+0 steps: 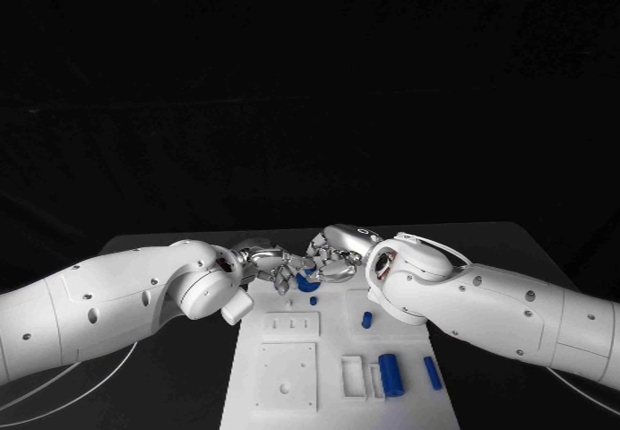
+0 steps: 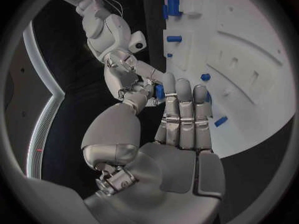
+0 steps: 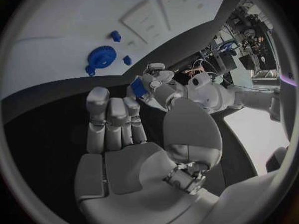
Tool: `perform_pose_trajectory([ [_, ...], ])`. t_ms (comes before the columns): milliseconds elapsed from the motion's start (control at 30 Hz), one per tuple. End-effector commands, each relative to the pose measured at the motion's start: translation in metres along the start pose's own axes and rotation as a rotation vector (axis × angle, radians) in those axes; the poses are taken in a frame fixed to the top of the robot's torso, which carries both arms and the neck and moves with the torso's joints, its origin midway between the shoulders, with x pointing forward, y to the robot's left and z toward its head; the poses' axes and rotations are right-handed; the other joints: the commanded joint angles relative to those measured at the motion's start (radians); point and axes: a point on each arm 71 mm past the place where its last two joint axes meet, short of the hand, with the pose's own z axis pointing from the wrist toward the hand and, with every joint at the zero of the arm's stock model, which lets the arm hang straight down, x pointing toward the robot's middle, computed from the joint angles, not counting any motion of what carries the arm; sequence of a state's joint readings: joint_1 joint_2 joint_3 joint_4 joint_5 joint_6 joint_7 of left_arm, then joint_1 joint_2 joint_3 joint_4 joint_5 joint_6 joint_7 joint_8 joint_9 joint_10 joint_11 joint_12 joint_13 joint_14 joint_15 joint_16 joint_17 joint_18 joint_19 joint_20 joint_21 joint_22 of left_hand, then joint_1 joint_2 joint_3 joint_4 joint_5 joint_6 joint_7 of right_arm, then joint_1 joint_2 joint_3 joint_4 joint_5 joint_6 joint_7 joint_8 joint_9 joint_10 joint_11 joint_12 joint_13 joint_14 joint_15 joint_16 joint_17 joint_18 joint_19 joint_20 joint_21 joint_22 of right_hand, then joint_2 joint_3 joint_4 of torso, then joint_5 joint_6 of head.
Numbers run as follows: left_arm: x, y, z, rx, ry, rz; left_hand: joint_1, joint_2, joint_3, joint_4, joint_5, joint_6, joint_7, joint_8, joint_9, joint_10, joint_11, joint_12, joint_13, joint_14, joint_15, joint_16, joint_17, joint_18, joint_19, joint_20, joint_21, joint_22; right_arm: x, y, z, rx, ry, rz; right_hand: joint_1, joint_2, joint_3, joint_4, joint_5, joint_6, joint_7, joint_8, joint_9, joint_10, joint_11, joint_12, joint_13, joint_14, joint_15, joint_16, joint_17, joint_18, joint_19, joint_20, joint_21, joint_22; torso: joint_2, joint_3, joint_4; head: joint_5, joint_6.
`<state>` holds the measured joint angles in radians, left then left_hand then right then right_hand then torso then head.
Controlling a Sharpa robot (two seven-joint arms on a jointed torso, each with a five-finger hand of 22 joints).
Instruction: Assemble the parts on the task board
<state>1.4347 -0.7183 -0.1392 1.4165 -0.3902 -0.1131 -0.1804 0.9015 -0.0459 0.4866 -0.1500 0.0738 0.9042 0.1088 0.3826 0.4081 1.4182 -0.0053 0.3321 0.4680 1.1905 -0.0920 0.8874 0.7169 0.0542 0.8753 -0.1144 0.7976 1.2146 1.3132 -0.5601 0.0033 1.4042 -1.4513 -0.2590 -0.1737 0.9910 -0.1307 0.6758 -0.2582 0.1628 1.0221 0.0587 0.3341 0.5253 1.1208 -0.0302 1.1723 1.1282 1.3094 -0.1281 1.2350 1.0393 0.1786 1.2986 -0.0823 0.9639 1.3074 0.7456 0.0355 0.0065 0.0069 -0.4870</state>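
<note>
Both hands meet above the far end of the white task board point(image 1: 291, 394). A small blue part point(image 2: 159, 91) point(image 3: 137, 87) sits between them. My left hand point(image 1: 269, 264) point(image 2: 177, 119) is still part open, not yet closed on it. My right hand point(image 1: 339, 255) point(image 3: 115, 119) pinches the same part from the other side. A blue gear point(image 3: 99, 57) point(image 1: 306, 283) lies on the board just under the hands, partly hidden in the head view.
Loose blue pieces lie on the board: a small peg point(image 1: 314, 301), a short one point(image 1: 367, 319), a long cylinder point(image 1: 391, 374) and a thin bar point(image 1: 433, 373). White raised blocks point(image 1: 292, 324) with slots stand on the board. Black table surrounds it.
</note>
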Motion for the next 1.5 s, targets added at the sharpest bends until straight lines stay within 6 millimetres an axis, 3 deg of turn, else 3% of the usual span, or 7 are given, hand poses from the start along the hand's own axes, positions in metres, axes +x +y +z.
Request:
perform_pose_trajectory([
  [33,0.0016,-0.0027,0.001,0.004,0.013,0.013,-0.002,0.013,-0.002,-0.009,0.015,0.01,-0.002,-0.003,0.002,-0.007,0.0,0.007,0.003,-0.004,0.0,0.005,-0.003,-0.012,-0.006,-0.054,0.005,0.001,0.0023,0.0021,0.0,-0.007,0.015,-0.012,0.003,-0.004,0.001,0.003,0.005,0.028,0.022,0.003,0.002,0.008,0.0,-0.003,-0.001,0.001,-0.009,-0.003,0.001,0.083,0.005,0.002,0.005,0.013,0.001,0.0001,0.0004,0.0,-0.001],
  [133,0.002,-0.0029,0.0019,0.0,0.014,0.014,0.0,0.019,-0.004,-0.02,0.033,0.019,-0.004,-0.002,0.004,-0.008,-0.001,0.008,0.007,-0.005,0.0,0.006,-0.006,-0.015,-0.007,-0.056,0.006,0.001,0.0026,0.0024,0.0,-0.007,0.016,-0.013,0.003,-0.004,0.001,0.003,0.005,0.028,0.022,0.003,0.002,0.008,0.0,-0.003,-0.001,0.001,-0.009,-0.003,0.001,0.083,0.005,0.002,0.005,0.013,0.0,0.0,0.0008,0.0,-0.002],
  [533,0.0024,-0.0021,0.0035,-0.018,0.017,0.022,0.0,0.019,-0.004,-0.023,0.034,0.021,-0.004,-0.002,0.004,-0.009,-0.002,0.009,0.008,-0.005,0.0,0.007,-0.006,-0.016,-0.007,-0.057,0.006,0.0,0.0078,0.005,0.0009,-0.009,0.028,-0.008,0.003,-0.004,0.001,0.003,0.005,0.028,0.022,0.003,0.002,0.008,0.0,-0.003,-0.001,0.001,-0.009,-0.003,0.001,0.083,0.005,0.002,0.005,0.013,0.0,0.0002,0.0005,-0.001,-0.004],
  [633,0.0027,-0.0017,0.0037,-0.026,0.019,0.032,-0.031,-0.011,-0.024,-0.012,-0.011,0.032,-0.008,-0.001,0.007,-0.007,-0.006,0.011,0.012,-0.003,0.0,0.009,-0.009,-0.018,-0.005,-0.06,0.007,-0.001,0.0079,0.0053,0.0009,-0.009,0.027,-0.009,0.003,-0.003,0.002,0.003,0.006,0.029,0.021,0.004,0.002,0.008,-0.001,-0.003,-0.001,0.001,-0.009,-0.003,0.002,0.083,0.006,0.001,0.005,0.013,0.0,-0.0001,0.0007,-0.001,-0.005],
  [767,0.0033,-0.0018,0.004,-0.029,0.022,0.035,-0.041,-0.034,-0.029,-0.006,-0.02,0.043,-0.012,0.001,0.009,-0.005,-0.008,0.013,0.015,0.0,-0.003,0.013,-0.011,-0.017,-0.003,-0.065,0.007,-0.003,0.008,0.0055,0.0008,-0.009,0.028,-0.01,0.003,-0.003,0.002,0.003,0.006,0.029,0.021,0.004,0.002,0.009,-0.001,-0.003,-0.001,0.002,-0.009,-0.003,0.002,0.083,0.006,0.001,0.005,0.013,0.0,-0.0006,0.0007,-0.002,-0.006],
  [1200,0.0037,-0.0018,0.005,-0.034,0.021,0.044,0.009,0.01,0.021,-0.025,0.005,0.066,-0.016,-0.004,0.013,-0.004,-0.012,0.017,0.026,0.002,-0.006,0.023,-0.018,-0.025,0.001,-0.073,0.012,-0.006,0.0091,0.0077,0.0005,-0.014,0.034,-0.01,0.002,-0.003,0.002,0.003,0.007,0.03,0.021,0.004,0.003,0.009,-0.001,-0.003,-0.001,0.002,-0.009,-0.003,0.002,0.083,0.006,0.001,0.005,0.013,0.0,0.0002,-0.0003,0.0,-0.008],
  [1500,0.0013,-0.0014,0.0047,-0.029,0.004,0.04,0.051,0.033,0.122,-0.02,-0.015,0.09,-0.019,-0.008,0.02,-0.001,-0.016,0.018,0.034,0.004,-0.008,0.032,-0.029,-0.033,0.003,-0.079,0.018,-0.009,0.0093,0.0055,-0.0004,-0.008,0.041,-0.014,0.002,-0.003,0.002,0.004,0.008,0.031,0.021,0.004,0.003,0.01,-0.001,-0.003,-0.001,0.002,-0.009,-0.003,0.002,0.083,0.007,0.001,0.006,0.013,-0.001,0.0002,-0.0008,-0.001,-0.009],
])
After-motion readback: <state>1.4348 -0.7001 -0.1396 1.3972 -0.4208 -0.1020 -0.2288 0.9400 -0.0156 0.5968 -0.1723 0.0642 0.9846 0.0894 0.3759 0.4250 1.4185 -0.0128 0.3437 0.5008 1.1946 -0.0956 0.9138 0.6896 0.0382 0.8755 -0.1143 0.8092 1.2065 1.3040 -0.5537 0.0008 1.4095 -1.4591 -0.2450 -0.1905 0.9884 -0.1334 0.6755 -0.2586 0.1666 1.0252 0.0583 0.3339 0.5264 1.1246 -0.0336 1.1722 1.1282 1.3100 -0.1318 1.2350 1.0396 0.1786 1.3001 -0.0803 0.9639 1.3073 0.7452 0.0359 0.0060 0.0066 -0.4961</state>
